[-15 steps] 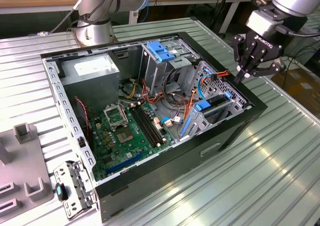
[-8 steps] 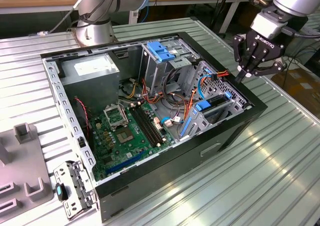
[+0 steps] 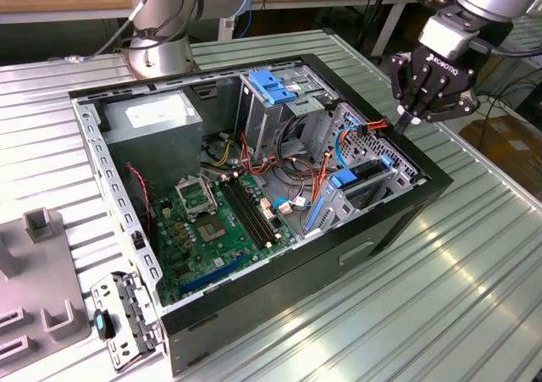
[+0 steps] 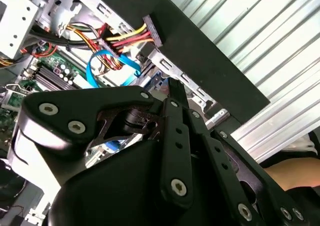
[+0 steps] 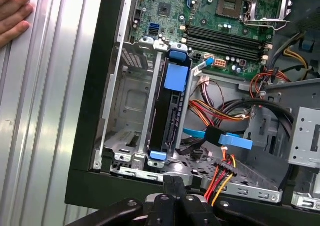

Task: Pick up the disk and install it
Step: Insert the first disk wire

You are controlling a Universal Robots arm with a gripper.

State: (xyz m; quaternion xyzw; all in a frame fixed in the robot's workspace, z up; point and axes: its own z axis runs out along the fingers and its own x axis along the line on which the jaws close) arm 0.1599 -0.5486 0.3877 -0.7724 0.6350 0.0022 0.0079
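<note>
Disk (image 5: 170, 110) in its bay, gripper (image 5: 172, 182) closed at the case (image 5: 100, 186) edge.
In the first wrist view the gripper's fingers are pressed together on nothing, poised over the case rim. Just beyond, the disk stands on edge between its blue rails in the drive bay (image 5: 127, 100), seemingly fully in. Installing looks all but done. Any final seating would call for a straight push along the rails, clear of the cables (image 5: 220, 173). Farther off lies the motherboard (image 5: 220, 15).

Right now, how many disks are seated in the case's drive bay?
1. The disk stands on edge in the drive bay; others may be hidden.
</note>
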